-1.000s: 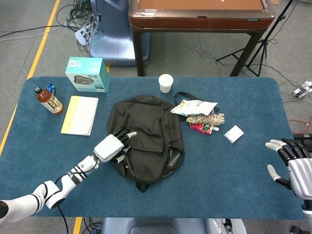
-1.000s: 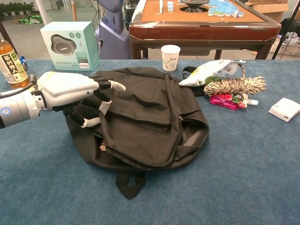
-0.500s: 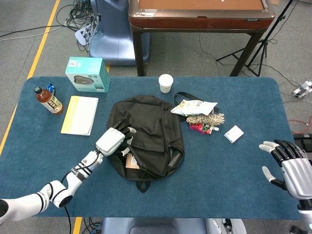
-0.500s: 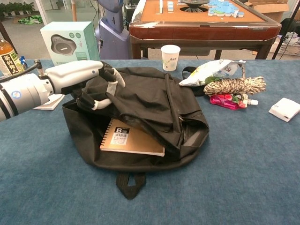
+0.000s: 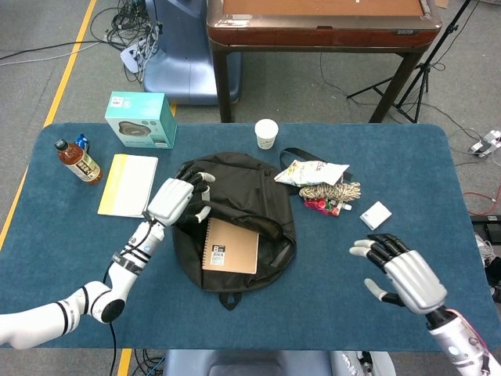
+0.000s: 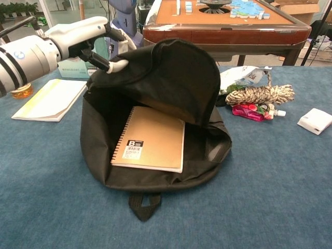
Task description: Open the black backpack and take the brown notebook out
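The black backpack [image 5: 258, 192] [image 6: 171, 78] lies in the middle of the blue table with its front flap lifted up and back. My left hand [image 5: 178, 200] [image 6: 88, 39] grips the flap's edge at the bag's left side and holds it raised. Inside, the brown spiral notebook [image 5: 230, 245] [image 6: 149, 138] lies flat and fully exposed, a white barcode label near its lower left corner. My right hand [image 5: 401, 272] hovers open over the table at the front right, well away from the bag; the chest view does not show it.
Left of the bag lie a yellow-and-white booklet [image 5: 128, 184], a bottle [image 5: 77, 160] and a teal box [image 5: 142, 119]. A paper cup [image 5: 266, 133] stands behind the bag. A snack bag [image 5: 311, 171], rope bundle [image 5: 330, 192], pink packet [image 5: 319, 206] and small white box [image 5: 376, 215] lie to the right.
My left hand has lifted the flap higher and further back, baring the whole notebook. My right hand has moved leftward and inward over the table.
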`<state>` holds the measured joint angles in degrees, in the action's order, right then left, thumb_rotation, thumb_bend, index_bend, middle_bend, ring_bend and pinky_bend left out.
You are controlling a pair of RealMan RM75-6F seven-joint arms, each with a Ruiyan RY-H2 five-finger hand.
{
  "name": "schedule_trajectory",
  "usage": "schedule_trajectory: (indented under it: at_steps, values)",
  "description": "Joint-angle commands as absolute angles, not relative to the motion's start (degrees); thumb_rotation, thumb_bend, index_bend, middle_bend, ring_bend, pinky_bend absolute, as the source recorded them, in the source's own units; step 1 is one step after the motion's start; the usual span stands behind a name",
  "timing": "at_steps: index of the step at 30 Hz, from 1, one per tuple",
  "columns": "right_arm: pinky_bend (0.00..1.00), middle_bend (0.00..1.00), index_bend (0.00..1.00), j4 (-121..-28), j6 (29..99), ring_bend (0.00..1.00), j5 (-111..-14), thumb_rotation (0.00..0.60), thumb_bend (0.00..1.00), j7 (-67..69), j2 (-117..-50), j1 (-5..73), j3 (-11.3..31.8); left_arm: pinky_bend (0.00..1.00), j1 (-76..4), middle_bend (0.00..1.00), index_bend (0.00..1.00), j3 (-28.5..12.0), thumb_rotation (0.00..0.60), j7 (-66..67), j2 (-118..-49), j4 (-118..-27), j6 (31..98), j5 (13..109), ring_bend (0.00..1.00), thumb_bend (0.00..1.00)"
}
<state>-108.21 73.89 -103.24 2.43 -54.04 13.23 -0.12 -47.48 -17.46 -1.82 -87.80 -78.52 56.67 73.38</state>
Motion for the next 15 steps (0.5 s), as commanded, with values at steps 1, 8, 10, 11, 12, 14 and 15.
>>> schedule_trajectory:
  at_steps: [1, 8, 10, 11, 12, 14, 15]
  values:
    - [0.22, 0.27, 0.28, -110.3, 67.1, 0.15, -105.4, 0.600, 0.35, 2.7, -56.8, 18.8, 0.0, 0.02, -48.5, 0.27, 0.83, -19.8, 0.600, 0.7, -87.0, -81.0, 55.6, 69.3, 0.14, 0.71]
    - [0.23, 0.29, 0.28, -109.7, 54.5, 0.15, -101.1, 0.600, 0.35, 2.7, -63.3, 27.6, 2.3, 0.02, -49.3, 0.27, 0.83, -20.5, 0.600, 4.4, -86.9, -82.7, 55.1, 65.0, 0.14, 0.71]
    - [0.23, 0.29, 0.28, -108.6, 52.2, 0.15, -99.3, 0.600, 0.35, 1.6, -65.9, 29.6, 3.3, 0.02, -49.3, 0.27, 0.83, -20.5, 0.600, 4.6, -86.9, -83.3, 55.3, 64.2, 0.14, 0.71]
    - [0.23, 0.29, 0.28, -107.9, 51.5, 0.15, -98.4, 0.600, 0.35, 0.9, -67.2, 30.3, 3.8, 0.02, -49.3, 0.27, 0.83, -20.6, 0.600, 4.6, -86.8, -83.5, 55.4, 63.8, 0.14, 0.71]
    - [0.23, 0.29, 0.28, -106.9, 50.6, 0.15, -97.3, 0.600, 0.35, -0.1, -69.0, 31.2, 4.5, 0.02, -49.3, 0.27, 0.83, -20.6, 0.600, 4.8, -86.7, -83.7, 55.4, 63.2, 0.14, 0.71]
    - [0.23, 0.29, 0.28, -105.3, 49.3, 0.15, -95.4, 0.600, 0.35, -1.9, -71.7, 32.5, 5.2, 0.02, -49.3, 0.27, 0.83, -20.7, 0.600, 5.2, -86.5, -84.1, 55.2, 62.5, 0.14, 0.71]
    - [0.23, 0.29, 0.28, -104.4, 48.7, 0.15, -94.5, 0.600, 0.35, -2.6, -73.1, 33.0, 5.5, 0.02, -49.3, 0.27, 0.83, -20.7, 0.600, 5.4, -86.4, -84.3, 55.3, 62.3, 0.14, 0.71]
